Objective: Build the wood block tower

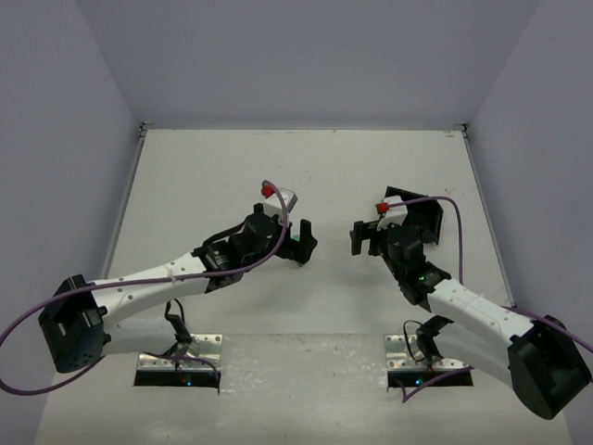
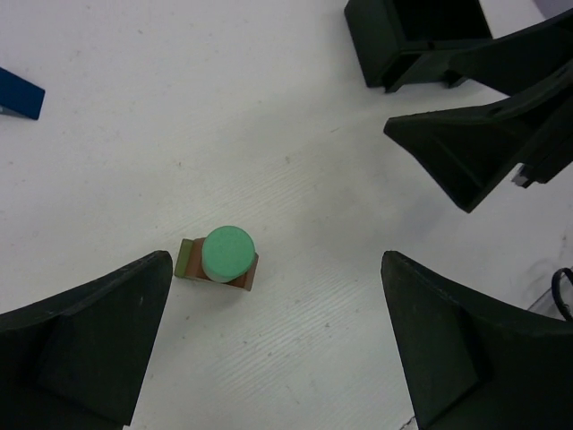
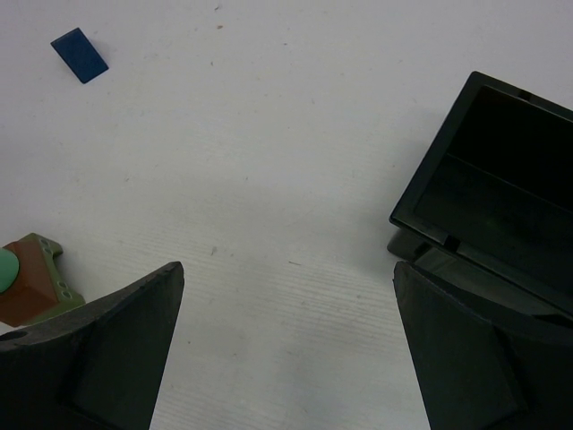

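Left gripper (image 2: 276,264) jaws wide apart, wood block tower (image 2: 219,264) between them untouched, likely clearance against toppling. Right gripper (image 3: 288,269) apart, empty. Blue block (image 2: 18,94) well ahead of left fingertips.

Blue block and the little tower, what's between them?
Nothing: only bare white table lies between the blue block and the tower, shown in the left wrist view.

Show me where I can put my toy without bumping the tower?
Bare white table lies between the flat blue wooden block and the small wooden block stack topped by a mint-green cylinder, and between that stack and the black square tray. It is crowded beside the tray, where the right tool hangs.
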{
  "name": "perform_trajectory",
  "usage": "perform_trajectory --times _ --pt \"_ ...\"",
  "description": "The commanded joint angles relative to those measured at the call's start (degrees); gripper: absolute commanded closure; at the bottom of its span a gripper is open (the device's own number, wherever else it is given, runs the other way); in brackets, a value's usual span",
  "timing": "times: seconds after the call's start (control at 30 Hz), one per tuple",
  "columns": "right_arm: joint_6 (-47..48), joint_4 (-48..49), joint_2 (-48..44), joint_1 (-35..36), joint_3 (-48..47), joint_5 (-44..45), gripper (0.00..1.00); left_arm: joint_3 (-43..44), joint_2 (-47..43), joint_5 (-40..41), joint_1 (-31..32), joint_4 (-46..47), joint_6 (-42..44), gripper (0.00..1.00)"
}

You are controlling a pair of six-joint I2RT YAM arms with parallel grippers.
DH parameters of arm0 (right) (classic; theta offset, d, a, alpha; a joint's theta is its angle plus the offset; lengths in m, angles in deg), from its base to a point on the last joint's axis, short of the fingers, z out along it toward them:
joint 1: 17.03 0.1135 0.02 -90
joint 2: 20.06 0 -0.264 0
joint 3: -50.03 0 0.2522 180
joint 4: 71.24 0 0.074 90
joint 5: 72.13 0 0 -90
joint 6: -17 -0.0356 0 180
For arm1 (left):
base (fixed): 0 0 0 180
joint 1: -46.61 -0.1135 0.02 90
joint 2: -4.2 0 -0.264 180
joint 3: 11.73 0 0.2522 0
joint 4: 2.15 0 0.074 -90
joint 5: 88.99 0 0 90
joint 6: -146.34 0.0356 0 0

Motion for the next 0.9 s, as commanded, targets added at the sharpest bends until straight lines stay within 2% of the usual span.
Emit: perform_trajectory --times 0.0,0.03,0.17,0.23,0.3,0.33,0.37,0.43,0.63,0.77,0.87 --pt "0.6 3.5 -0.7 0.0 0.1 -0.1 0.01 2.1 -4.5 -1.9 0.5 1.9 0.6 0.0" --pt "0.5 3.6 -0.7 0.0 0.1 -0.1 0.01 3.4 -4.6 -0.2 0.4 0.9 -0.1 0.0" --pt "0.5 3.6 -1.2 0.0 0.5 0.3 0.01 10.0 -2.2 16.7 0.0 -7.5 -8.2 0.0" --pt "0.5 3.7 -1.1 0.0 0.5 1.1 0.01 14.3 1.0 23.8 -2.2 -13.5 -14.9 0.0" --pt "0.4 3.7 -1.2 0.0 0.7 1.6 0.01 16.7 2.9 22.5 -7.1 -16.0 -17.1 0.0" --pt "0.4 3.7 -1.2 0.0 0.8 1.9 0.01 17.7 4.0 20.2 -8.5 -16.9 -18.6 0.0" --pt "0.3 3.6 -1.5 0.0 1.0 2.1 0.01 19.2 5.5 16.0 -14.6 -17.6 -20.7 0.0" --pt "0.3 3.7 -1.9 0.0 1.2 2.7 0.01 19.9 8.3 12.3 -17.9 -17.2 -24.3 0.0" --pt "0.0 3.7 -1.2 0.0 1.3 4.8 0.01 21.8 14.5 17.0 -20.4 -10.2 -29.6 0.0" --pt "-0.2 3.6 -2.2 0.0 1.9 4.5 0.01 24.9 20.6 24.7 -21.4 -13.0 -38.8 0.0" --pt "-0.2 3.6 -2.9 0.0 2.2 4.8 0.01 25.8 23.6 25.9 -21.8 -11.8 -41.6 0.0"
